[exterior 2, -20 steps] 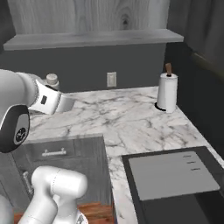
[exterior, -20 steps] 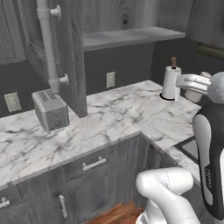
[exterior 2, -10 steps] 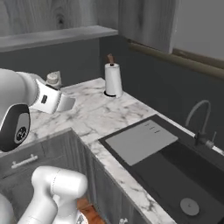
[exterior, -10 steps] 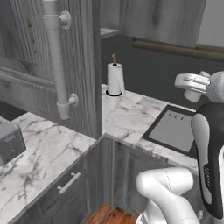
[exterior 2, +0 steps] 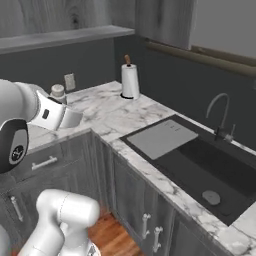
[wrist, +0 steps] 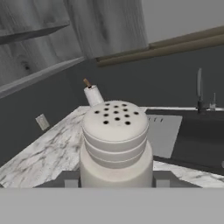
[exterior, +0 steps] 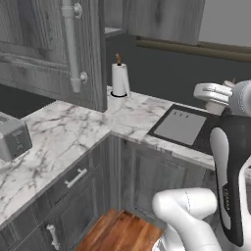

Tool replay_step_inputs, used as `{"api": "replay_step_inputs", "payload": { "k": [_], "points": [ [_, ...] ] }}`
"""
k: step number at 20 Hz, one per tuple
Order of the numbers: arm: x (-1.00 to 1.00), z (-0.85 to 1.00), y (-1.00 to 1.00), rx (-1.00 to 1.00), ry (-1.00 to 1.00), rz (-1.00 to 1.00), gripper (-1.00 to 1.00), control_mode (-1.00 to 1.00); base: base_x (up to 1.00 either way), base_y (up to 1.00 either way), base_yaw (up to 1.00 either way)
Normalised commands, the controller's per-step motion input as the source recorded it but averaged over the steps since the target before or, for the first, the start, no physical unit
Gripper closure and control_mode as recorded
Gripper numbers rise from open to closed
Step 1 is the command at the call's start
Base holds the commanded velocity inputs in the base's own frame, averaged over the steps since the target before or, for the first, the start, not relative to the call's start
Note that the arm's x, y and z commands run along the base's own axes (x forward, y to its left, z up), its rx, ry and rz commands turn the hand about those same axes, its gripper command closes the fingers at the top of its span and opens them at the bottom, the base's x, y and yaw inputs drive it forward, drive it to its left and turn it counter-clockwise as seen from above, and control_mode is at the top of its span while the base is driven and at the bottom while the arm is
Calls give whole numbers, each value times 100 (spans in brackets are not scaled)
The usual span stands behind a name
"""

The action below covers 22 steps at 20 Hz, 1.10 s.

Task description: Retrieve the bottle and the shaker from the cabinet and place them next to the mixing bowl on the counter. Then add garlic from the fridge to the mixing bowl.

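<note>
In the left base view, the gripper (exterior: 213,98) sits at the right, above the sink's edge, clasping the shaker (exterior: 214,105). A paper towel roll (exterior: 119,80) stands in the table (exterior: 68,132) corner, with a toaster (exterior: 13,138) at the far left.

The right base view shows the shaker (exterior 2: 58,93) behind the wrist, held over the table (exterior 2: 107,115), well left of the sink (exterior 2: 210,170) and faucet (exterior 2: 221,116).

In the hand view, the white shaker (wrist: 115,146) stands upright between the fingers, its perforated cap on top.

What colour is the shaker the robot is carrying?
White or off-white, with dark holes in its cap; the shaker shows best in the hand view.
</note>
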Motion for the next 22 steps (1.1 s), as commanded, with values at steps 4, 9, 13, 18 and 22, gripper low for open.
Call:
{"api": "replay_step_inputs", "payload": {
  "k": [4,9,13,18,22],
  "points": [
    [0,0,0,0,0,0,100,100,-86,-35,-9],
    [0,0,0,0,0,0,100,100,-18,-68,-39],
    [0,0,0,0,0,0,100,100,-2,-62,-62],
    [0,0,0,0,0,0,100,100,-2,-44,-69],
    [0,0,0,0,0,0,100,100,12,-84,-58]
  ]
}}
